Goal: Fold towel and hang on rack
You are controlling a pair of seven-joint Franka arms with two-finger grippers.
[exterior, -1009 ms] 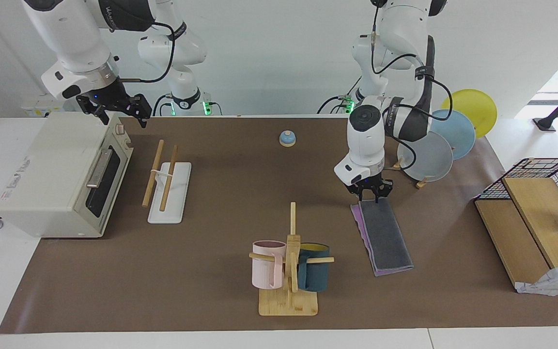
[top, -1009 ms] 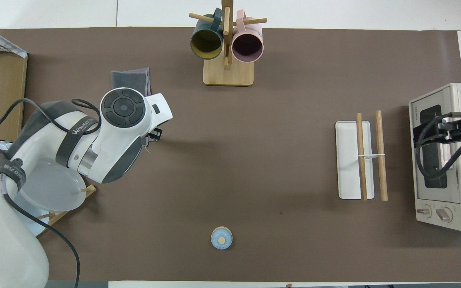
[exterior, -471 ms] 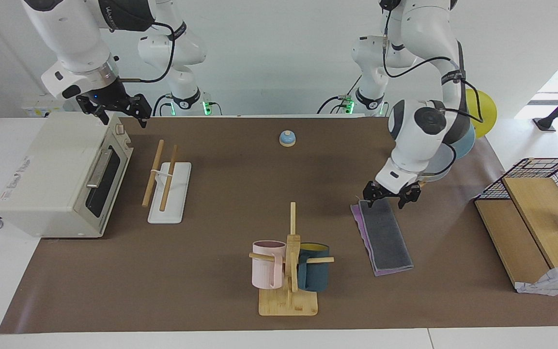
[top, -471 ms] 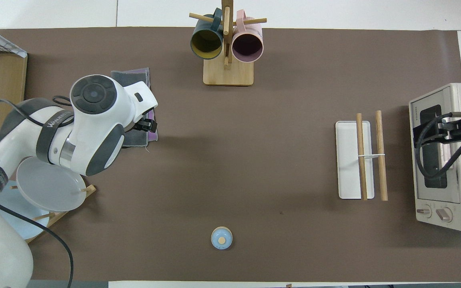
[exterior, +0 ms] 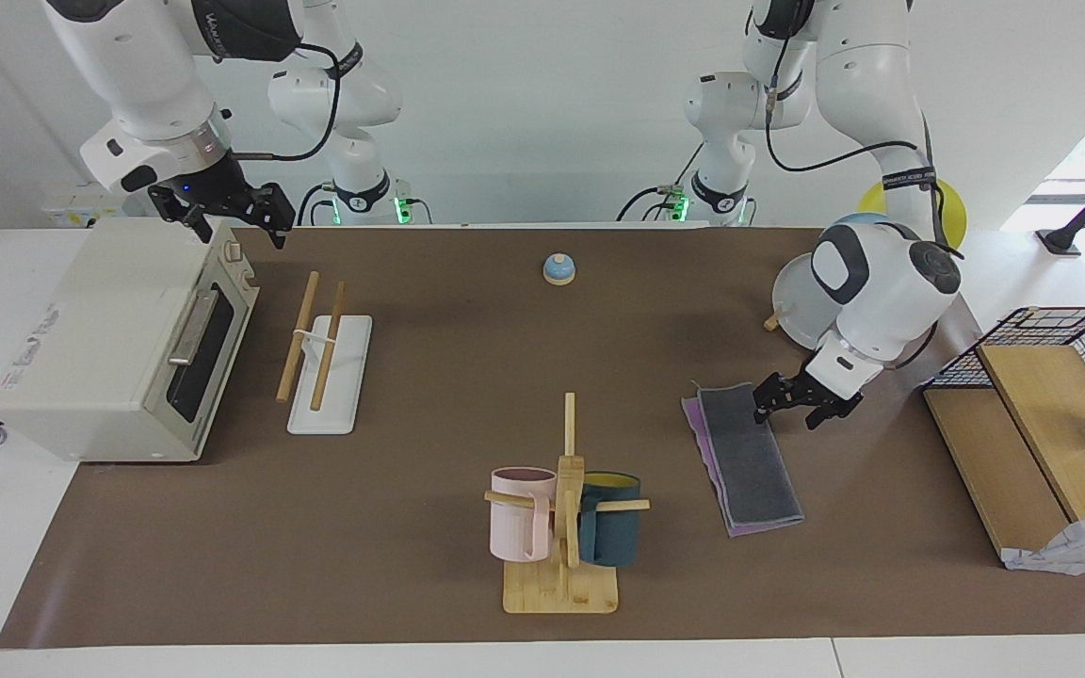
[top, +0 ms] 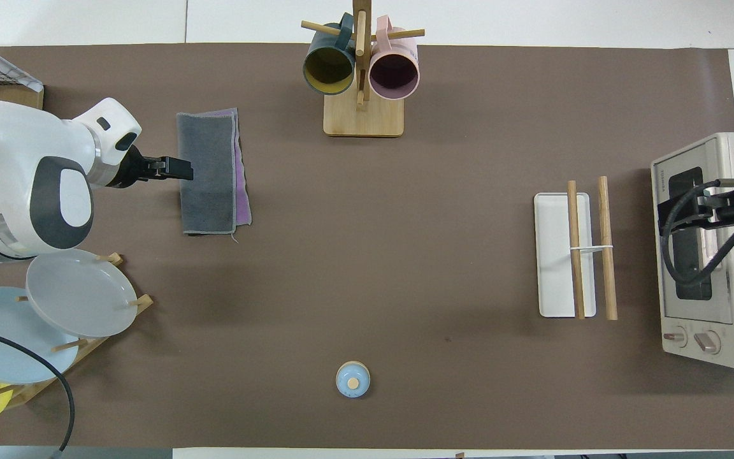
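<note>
Two arms, one in play. Left gripper [exterior: 795,407] sits low at the towel's [exterior: 748,458] long edge on the left arm's side, fingers spread wide, holding nothing. In the overhead view the tips [top: 179,170] just overlap that edge; can't tell if they touch the cloth.

Towel lies flat on the brown mat [exterior: 467,377], already doubled into a long strip: grey face up, purple peeking out along the edge toward the right arm's end. It's beside the mug stand [exterior: 563,508], toward the left arm's end of the table.

Rack [exterior: 321,347] is well apart, at the right arm's end, in front of the toaster oven [exterior: 119,334], rods bare. So the hang isn't done.

Right gripper [exterior: 232,212] waits over the oven's top corner, fingers spread, empty.

My read: I'm side-on at the folded edge to pinch both layers together; grabbing one layer would undo the fold. Long carry to the rack, maybe a handover.
</note>
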